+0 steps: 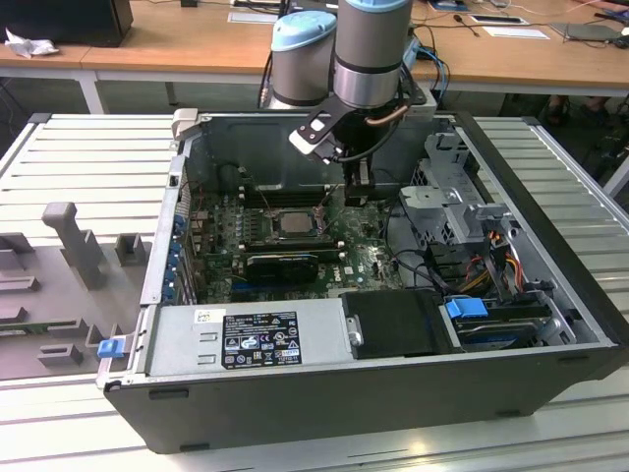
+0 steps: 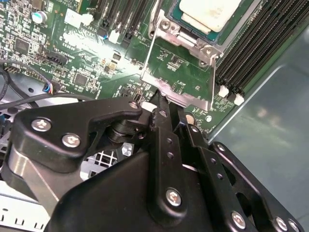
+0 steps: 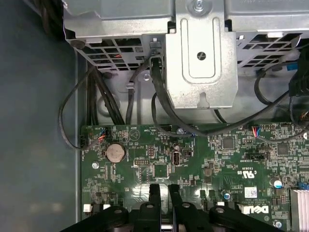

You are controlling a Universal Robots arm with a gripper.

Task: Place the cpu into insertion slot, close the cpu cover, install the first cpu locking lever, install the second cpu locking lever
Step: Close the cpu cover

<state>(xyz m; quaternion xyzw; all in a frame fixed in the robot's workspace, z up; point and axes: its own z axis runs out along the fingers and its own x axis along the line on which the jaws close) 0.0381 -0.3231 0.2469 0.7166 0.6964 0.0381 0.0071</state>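
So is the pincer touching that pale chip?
Apart. In the second wrist view the chip sits well clear of the pincer, with a metal frame and green board between them.

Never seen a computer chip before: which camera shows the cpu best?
The second wrist view: the cpu is close, its pale top clear, though partly cropped. The exterior view shows it whole but small in the insertion slot. The first wrist view looks at another stretch of motherboard.
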